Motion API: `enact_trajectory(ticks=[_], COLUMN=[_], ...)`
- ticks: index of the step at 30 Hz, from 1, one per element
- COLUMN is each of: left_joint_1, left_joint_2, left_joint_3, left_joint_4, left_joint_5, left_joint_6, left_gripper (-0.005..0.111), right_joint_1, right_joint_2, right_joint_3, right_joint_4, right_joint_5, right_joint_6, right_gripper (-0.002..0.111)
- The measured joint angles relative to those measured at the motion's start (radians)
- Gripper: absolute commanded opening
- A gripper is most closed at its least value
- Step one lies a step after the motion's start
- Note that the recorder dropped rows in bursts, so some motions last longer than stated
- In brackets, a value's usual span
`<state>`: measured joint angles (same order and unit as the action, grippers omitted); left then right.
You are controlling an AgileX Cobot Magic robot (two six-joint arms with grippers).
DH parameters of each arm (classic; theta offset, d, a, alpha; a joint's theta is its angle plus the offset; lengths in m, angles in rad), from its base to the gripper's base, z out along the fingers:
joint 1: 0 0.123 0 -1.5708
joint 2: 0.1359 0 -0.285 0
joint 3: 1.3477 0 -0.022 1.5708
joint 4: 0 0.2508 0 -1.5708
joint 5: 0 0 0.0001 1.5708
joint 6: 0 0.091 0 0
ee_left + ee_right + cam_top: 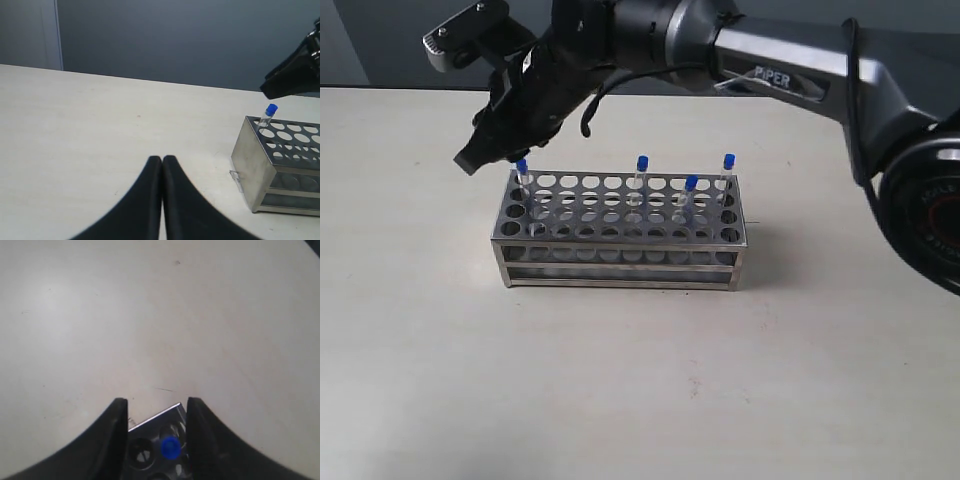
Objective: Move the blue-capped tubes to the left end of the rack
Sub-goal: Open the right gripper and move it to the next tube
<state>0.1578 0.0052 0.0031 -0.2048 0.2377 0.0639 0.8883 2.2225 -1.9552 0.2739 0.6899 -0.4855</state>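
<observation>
- The left fingers are clenched together on nothing. They hang low over the counter, well apart from the rack's left end, so they pose little risk where they are.
- The leftmost tube stands in a back-row hole at the rack's left end, where the task wants it.
- The right fingers are released and spread. The right wrist view looks down at a slant on this tube's blue cap between them.
- The risk here is in pulling away. If the arm swings sideways before rising, a finger could catch the cap. That could lever the thin tube against its hole or drag the light steel rack across the counter.
- The second tube stands near the middle of the back row, and the third tube is a row nearer the front and further right. Both have yet to be moved.
- The right arm reaches across above them, so a low sweep back could knock their caps.
- The rightmost tube stands at the back right corner, furthest from its goal.
- A pinch on a cap alone might pull the cap off or let the smooth tube tilt, so that it jams on re-entering a hole.
</observation>
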Motion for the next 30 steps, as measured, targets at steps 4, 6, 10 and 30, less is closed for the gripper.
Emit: enact_trajectory(ticks=[4, 6, 10, 30], left_joint_1=[0.000, 0.000, 0.000, 0.000], left_joint_2=[0.000, 0.000, 0.000, 0.000], left_joint_3=[0.000, 0.000, 0.000, 0.000], left_joint_4=[0.000, 0.000, 0.000, 0.000], left_joint_5=[0.000, 0.000, 0.000, 0.000], left_joint_6=[0.000, 0.000, 0.000, 0.000], left_gripper=[0.001, 0.001, 0.001, 0.001], right_joint_1=[0.000, 0.000, -0.005, -0.243], right_joint_2=[-0.052, -0.073, -0.105, -0.300], right_joint_3=[0.000, 0.000, 0.000, 0.297], right_joint_4=[-0.088, -0.160, -0.340, -0.294], right_joint_5=[0.057, 0.115, 0.314, 0.400], right_joint_6=[0.039, 0.076, 0.199, 0.348], right_gripper=[0.038, 0.038, 0.038, 0.038])
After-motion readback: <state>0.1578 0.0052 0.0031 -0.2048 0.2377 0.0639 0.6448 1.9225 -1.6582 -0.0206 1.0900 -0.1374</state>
